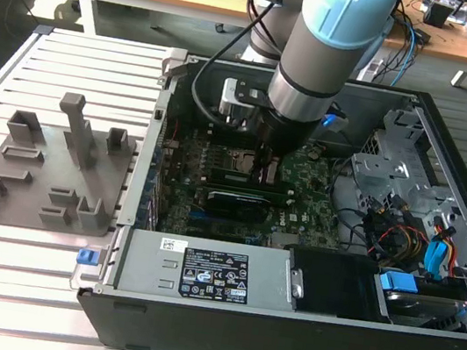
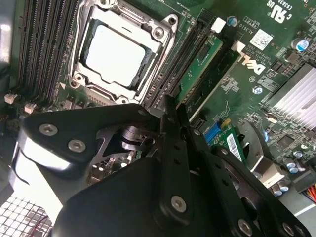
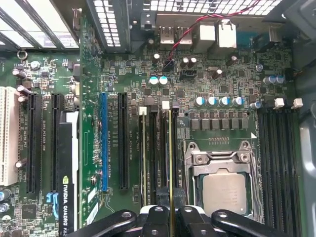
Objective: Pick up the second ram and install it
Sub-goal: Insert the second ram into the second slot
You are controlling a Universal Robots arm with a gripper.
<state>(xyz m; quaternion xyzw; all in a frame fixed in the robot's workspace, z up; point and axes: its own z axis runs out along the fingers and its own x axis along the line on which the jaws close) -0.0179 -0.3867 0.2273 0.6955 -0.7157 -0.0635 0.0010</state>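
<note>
The claw point(image 3: 170, 213) sits low inside the open computer case point(image 1: 452, 139), its two black fingers point(image 3: 157, 217) drawn close together on the thin edge of the second ram point(image 3: 170, 148) — the green stick stands on edge between them and runs straight out from the fingertips, lined up with the memory slots point(image 3: 158, 148). In the second wrist view the same pinch shows from the side, the fingers point(image 2: 170, 128) nearly shut with the stick point(image 2: 200, 61) reaching away into a slot. Whether the stick is fully seated cannot be told.

Just beside the claw, on the other side of that slot bank, lies the CPU socket point(image 3: 224, 190) with its bare metal lid. Past the socket is a second bank of dark slots point(image 3: 279, 158). Further out from the claw stands the blue expansion slot point(image 3: 103, 143), then the black graphics card point(image 3: 66, 197).

In the exterior view the arm point(image 1: 325, 47) drops down onto the motherboard point(image 1: 309, 205) — well away from the claw, outside the case, rests the grey fixture tray point(image 1: 44, 190).
</note>
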